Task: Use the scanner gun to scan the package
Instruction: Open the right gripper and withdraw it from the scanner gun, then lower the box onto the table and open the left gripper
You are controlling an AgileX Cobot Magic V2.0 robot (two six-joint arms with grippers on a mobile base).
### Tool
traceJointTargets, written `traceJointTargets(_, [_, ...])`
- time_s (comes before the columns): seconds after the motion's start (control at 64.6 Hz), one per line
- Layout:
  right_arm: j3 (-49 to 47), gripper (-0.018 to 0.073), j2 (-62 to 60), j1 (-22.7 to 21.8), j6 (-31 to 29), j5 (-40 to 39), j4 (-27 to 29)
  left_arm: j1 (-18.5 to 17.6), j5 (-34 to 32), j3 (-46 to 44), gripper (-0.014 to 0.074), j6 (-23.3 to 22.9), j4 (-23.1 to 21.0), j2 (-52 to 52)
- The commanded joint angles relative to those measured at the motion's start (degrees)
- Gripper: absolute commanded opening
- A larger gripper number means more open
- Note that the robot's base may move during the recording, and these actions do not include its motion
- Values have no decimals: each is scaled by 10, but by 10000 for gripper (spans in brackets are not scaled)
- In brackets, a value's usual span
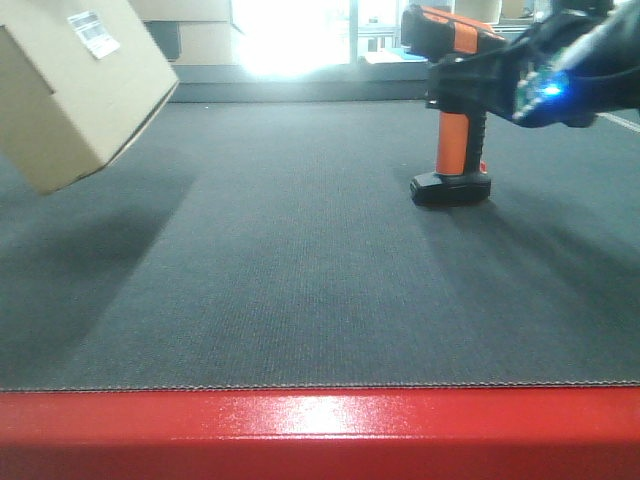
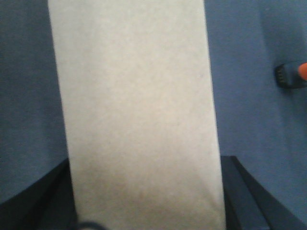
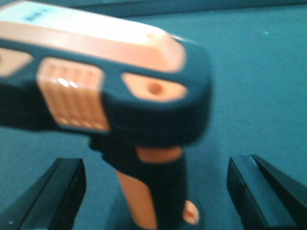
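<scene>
The package (image 1: 70, 90), a plain tan cardboard box with a white barcode label (image 1: 93, 32), hangs tilted above the mat at the upper left. It fills the left wrist view, where my left gripper (image 2: 148, 201) is shut on the package (image 2: 139, 110), one dark finger at each side. The orange and black scanner gun (image 1: 455, 120) stands upright on its base at the right. My right gripper (image 3: 156, 191) is open around the handle of the scanner gun (image 3: 153, 187), with a gap on both sides. The gun's base (image 2: 291, 75) also shows at the right edge of the left wrist view.
A dark grey mat (image 1: 300, 260) covers the table. A red edge (image 1: 320, 430) runs along the front. Cardboard boxes (image 1: 200, 30) stand at the back beside a bright window.
</scene>
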Motion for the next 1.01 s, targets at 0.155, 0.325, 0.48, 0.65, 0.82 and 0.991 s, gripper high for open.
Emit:
traceJointTargets(0.155, [46,492,-75,-8,-7,19,-3,2,-4,-4,-111,-2,96,-2])
traceJointTargets(0.325, [75,486,-150,-8,-7,66,-3,2,-4,-4,-111,-5,167,2])
traceJointTargets(0.48, [96,386,-224,-8,-7,101,-3,2,-4,-4,-111,-6,185,24])
traceJointTargets(0.65, [100,40,-298,-8,-7,158,-7,3,-4,-4,-111,-8,194,67])
traceJointTargets(0.82, [100,-160,-359,-8,-7,212,-34,3,-9,-4,-111,-8,204,94])
traceJointTargets(0.991, [100,-158,-403,-8,-7,235,-62,3,-13,-4,-102,-8,212,101])
